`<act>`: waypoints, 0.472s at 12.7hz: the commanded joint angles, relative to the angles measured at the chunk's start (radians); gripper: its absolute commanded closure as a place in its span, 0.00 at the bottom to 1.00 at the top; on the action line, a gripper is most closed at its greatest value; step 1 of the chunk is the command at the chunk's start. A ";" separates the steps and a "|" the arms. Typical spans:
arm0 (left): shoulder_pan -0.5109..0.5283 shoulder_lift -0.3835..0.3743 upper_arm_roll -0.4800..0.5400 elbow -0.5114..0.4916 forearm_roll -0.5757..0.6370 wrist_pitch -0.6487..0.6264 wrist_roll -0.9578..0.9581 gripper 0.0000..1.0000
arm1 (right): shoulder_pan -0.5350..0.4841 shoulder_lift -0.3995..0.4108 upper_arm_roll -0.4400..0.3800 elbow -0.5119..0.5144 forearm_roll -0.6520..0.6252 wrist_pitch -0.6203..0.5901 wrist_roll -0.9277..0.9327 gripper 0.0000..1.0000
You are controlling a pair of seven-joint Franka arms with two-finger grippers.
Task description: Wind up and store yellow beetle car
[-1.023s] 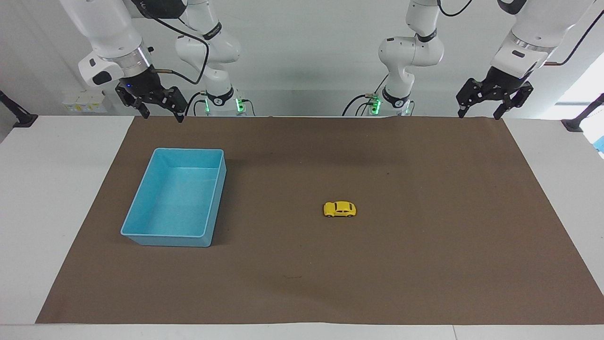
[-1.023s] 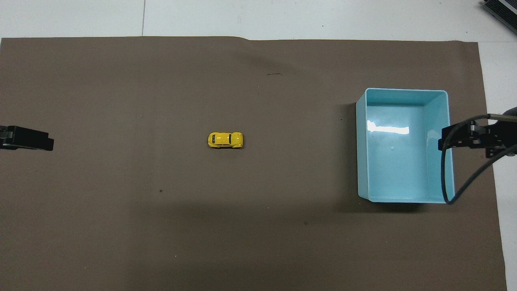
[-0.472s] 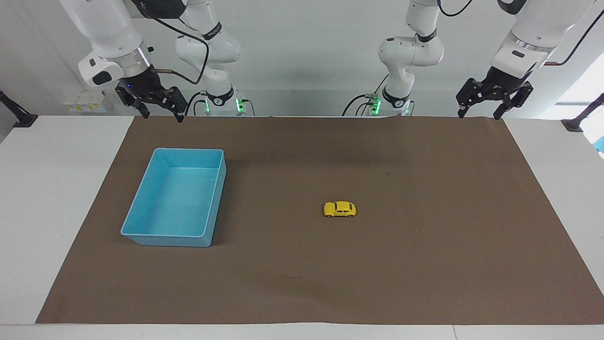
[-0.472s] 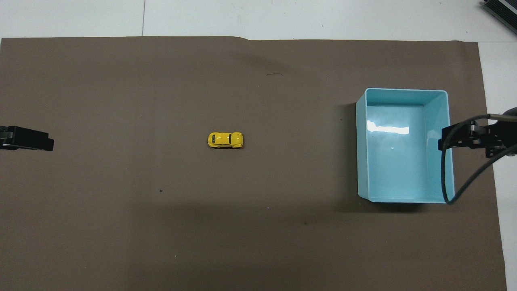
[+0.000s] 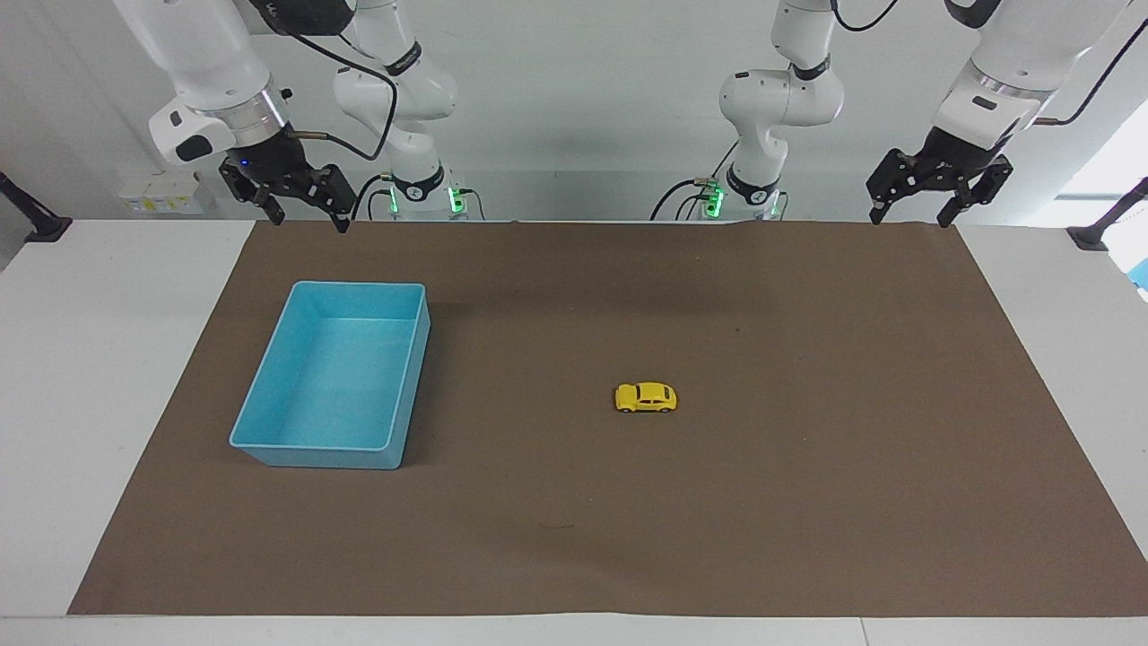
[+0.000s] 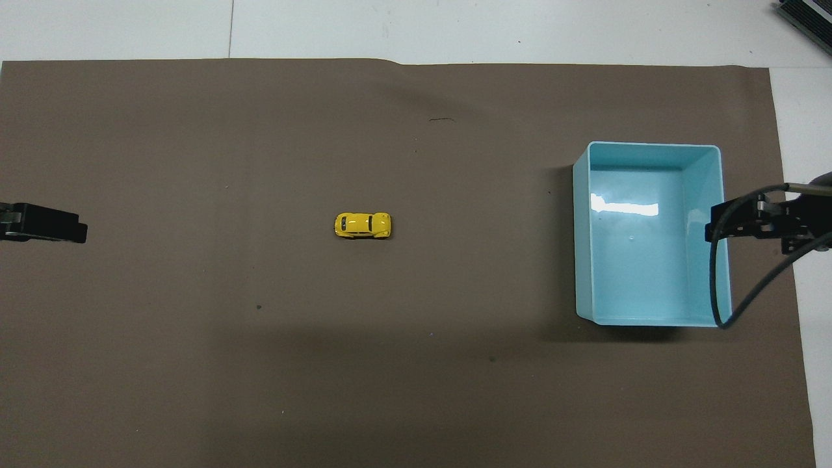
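Beetle car (image 5: 646, 397) on mat (image 5: 807, 502), bin (image 5: 269, 386), no legible writing

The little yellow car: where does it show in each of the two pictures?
Facing view: yellow beetle car just past the picture's middle, on the brown mat.
Overhead view: yellow beetle car slightly short of the middle.
Shared landmark: the blue bin, toward the right arm's end.

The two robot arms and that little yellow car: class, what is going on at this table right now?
Nothing is being handled yet. The tiny yellow beetle toy car sits alone on the brown paper mat, untouched. The empty light blue plastic bin stands toward the right arm's end. The left gripper and right gripper hang open, raised over the mat's edge by the bases, waiting.
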 commanded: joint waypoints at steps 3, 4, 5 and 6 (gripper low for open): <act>0.012 -0.020 -0.009 -0.030 0.004 -0.008 -0.056 0.00 | -0.010 -0.010 -0.001 -0.006 0.027 0.001 -0.017 0.00; 0.009 -0.020 -0.009 -0.031 0.004 -0.008 -0.085 0.00 | -0.010 -0.010 -0.001 -0.006 0.027 0.002 -0.016 0.00; 0.003 -0.018 -0.009 -0.034 0.004 -0.008 -0.117 0.00 | -0.010 -0.010 -0.001 -0.006 0.027 0.002 -0.017 0.00; 0.002 -0.020 -0.009 -0.040 0.004 -0.001 -0.157 0.00 | -0.010 -0.010 -0.001 -0.006 0.027 0.002 -0.017 0.00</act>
